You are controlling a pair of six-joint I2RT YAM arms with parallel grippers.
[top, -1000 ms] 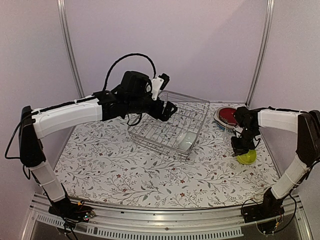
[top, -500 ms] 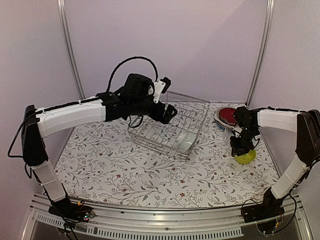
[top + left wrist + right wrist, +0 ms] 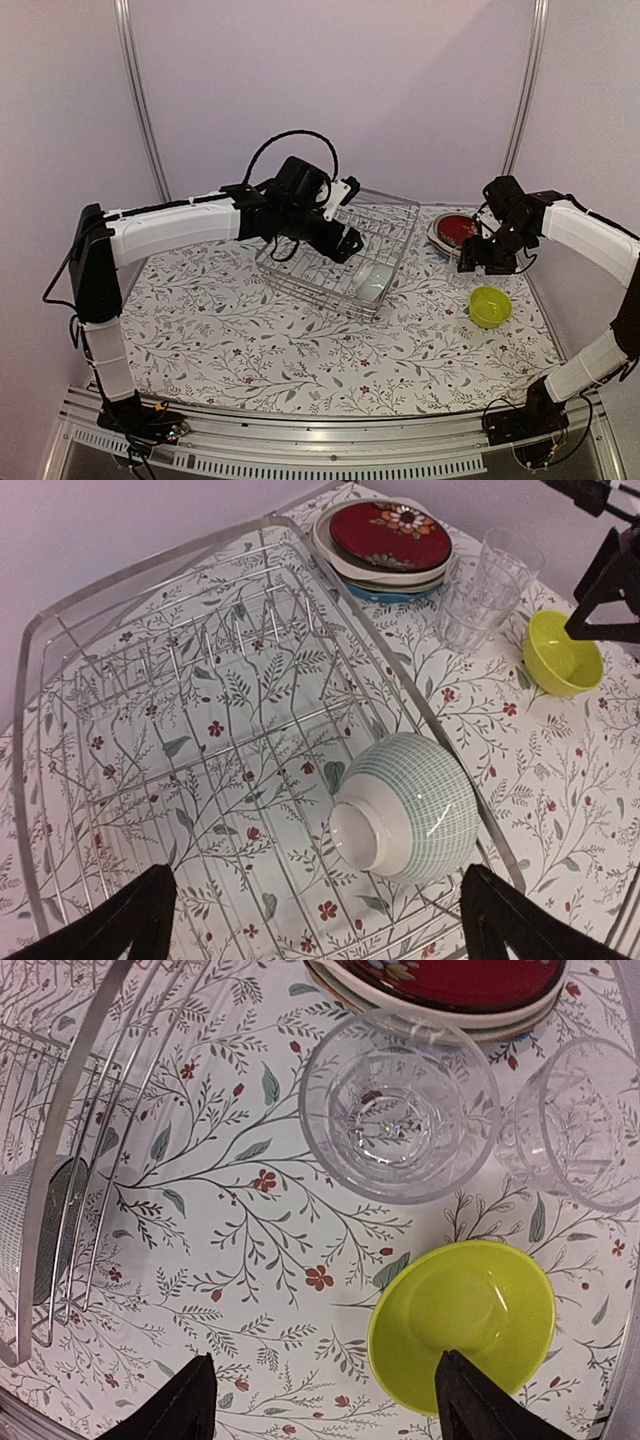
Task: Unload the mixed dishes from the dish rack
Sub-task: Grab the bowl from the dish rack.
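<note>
now the left gripper (image 3: 320,935) hangs with its jaws spread wide and empty over the dish rack (image 3: 432,716), where the pale bowl (image 3: 410,805) lies tipped over near the rack's right rim. the right gripper (image 3: 325,1405) is parted too, holding nothing, above the yellow-green bowl (image 3: 462,1312), which sits upright on the table (image 3: 250,1260) near a clear glass (image 3: 400,1105) and the stack of plates (image 3: 390,540).
</note>
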